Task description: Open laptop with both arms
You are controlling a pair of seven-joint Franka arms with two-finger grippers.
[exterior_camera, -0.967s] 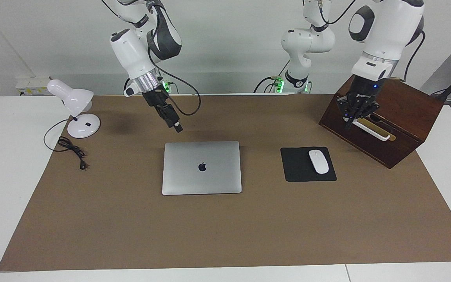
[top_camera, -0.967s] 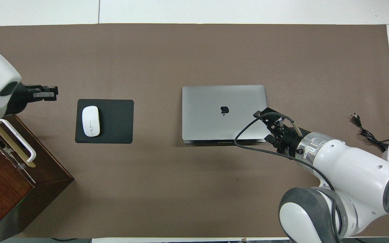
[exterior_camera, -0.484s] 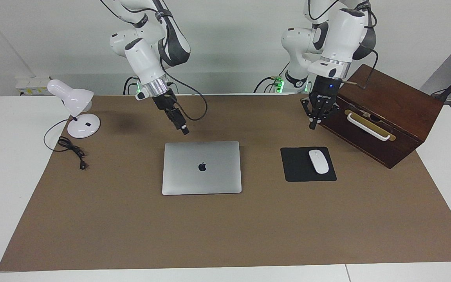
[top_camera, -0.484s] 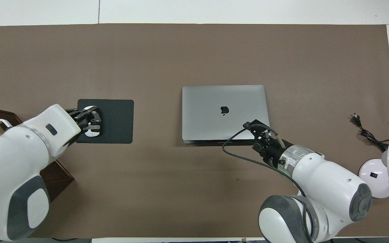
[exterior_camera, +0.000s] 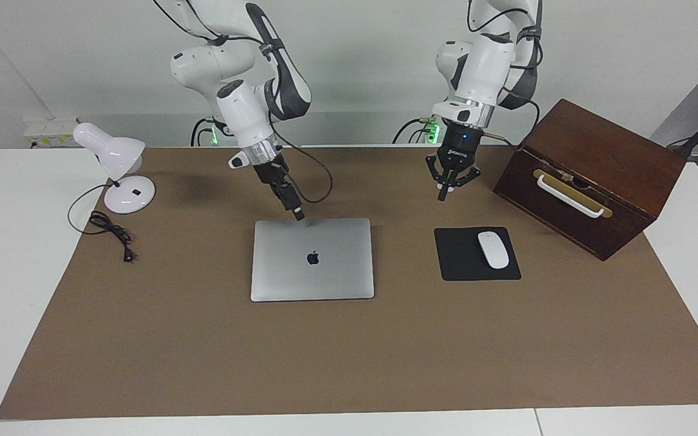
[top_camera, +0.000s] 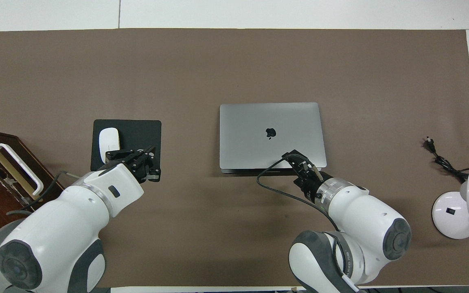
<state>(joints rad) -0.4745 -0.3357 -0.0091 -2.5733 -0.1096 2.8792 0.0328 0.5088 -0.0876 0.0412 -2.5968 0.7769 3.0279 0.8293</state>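
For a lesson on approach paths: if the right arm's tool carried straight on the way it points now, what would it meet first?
Probably the laptop: the right tool slants down at its edge nearest the robots. Contact is unclear.

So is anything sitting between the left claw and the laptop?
Nothing visible does. The left claw hangs over bare mat between the closed laptop and the mouse pad, which lies toward the left arm's end.

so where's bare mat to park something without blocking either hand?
Widest bare mat: the strip farther from the robots than the laptop and mouse pad. Also free: between the lamp cord and the laptop. Crowded: the laptop's robot-side edge, where the right hand sits, and just robot-side of the pad under the left hand, beside the wooden box.
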